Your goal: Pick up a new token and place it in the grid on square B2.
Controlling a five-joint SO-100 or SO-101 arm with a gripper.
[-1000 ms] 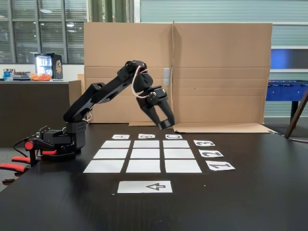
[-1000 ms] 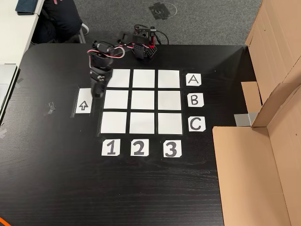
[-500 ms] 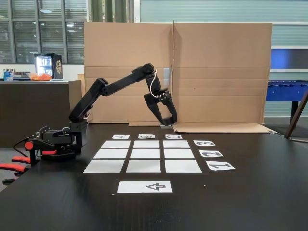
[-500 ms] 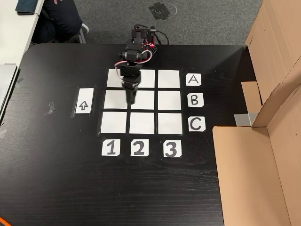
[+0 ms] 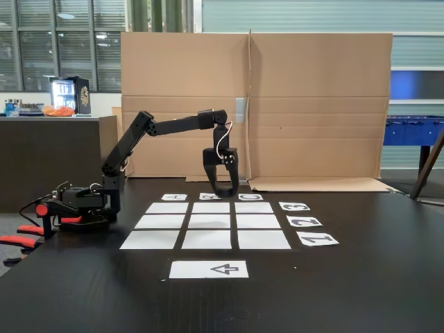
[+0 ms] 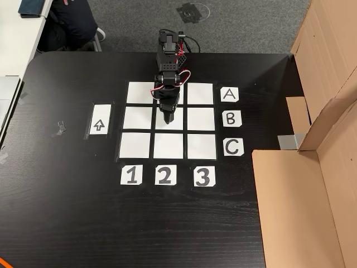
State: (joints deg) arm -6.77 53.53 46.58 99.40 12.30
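The grid (image 5: 161,222) (image 6: 135,145) of nine white paper rectangles lies flat on the black table. My gripper (image 5: 220,190) (image 6: 168,119) points straight down over its middle, held a little above square B2 (image 5: 210,221) (image 6: 179,124). The fingers stand close together around a small dark lump at their tips, which looks like the token (image 5: 220,192); it is hard to tell apart from the black fingers. In the fixed view from above, the gripper hides it.
A white strip with a black arrow (image 5: 208,269) (image 6: 99,119) lies beside column 1. Labels A B C (image 6: 229,118) and 1 2 3 (image 6: 164,175) edge the grid. Cardboard sheets (image 5: 312,104) (image 6: 301,195) stand beyond the table. The arm's base (image 5: 83,205) (image 6: 170,42) has cables.
The arm has swung from the arrow strip's side across the grid and drawn in a little. The gripper has turned to point straight down over the central square and has come lower.
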